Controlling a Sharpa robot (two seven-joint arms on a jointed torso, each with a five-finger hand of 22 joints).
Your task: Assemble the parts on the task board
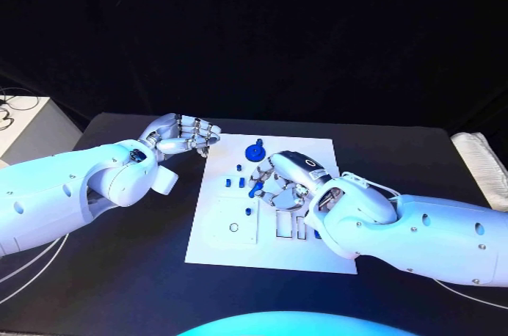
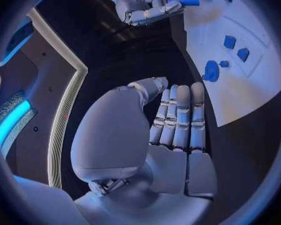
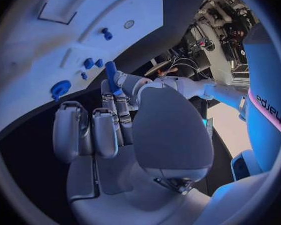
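Board [image 1: 318,257] lies flat mid-desk [image 1: 117,277], long side running from near edge to far edge. Right hand [image 1: 284,176] is over the board's middle, palm down, fingers [image 3: 109,105] pinching a blue rod [image 3: 110,76]; in the right wrist view the rod stands up out of the fingertips, and the other fingers are curled alongside. In the head view the rod's lower end shows blue just under the hand, well above the board surface, not touching it. Left hand [image 1: 182,136] sits off the board, just beside its far left corner, above bare desk; its fingers [image 2: 181,115] are held straight out together with nothing in them, thumb folded beside. On the board: a round blue disc [image 1: 252,152] near the far edge, just beyond the right hand; small blue pegs [image 1: 234,180] in a row left of the hand; another small blue piece [image 1: 249,211] nearer the middle. A raised square plate with a ring hole [image 1: 234,227] occupies the board's left near part, slotted cutouts [image 1: 288,224] beside it, partly hidden by the right arm. White box [image 1: 26,127] at the desk's far left, pale cloth-like bundle [image 1: 481,163] at the right edge.
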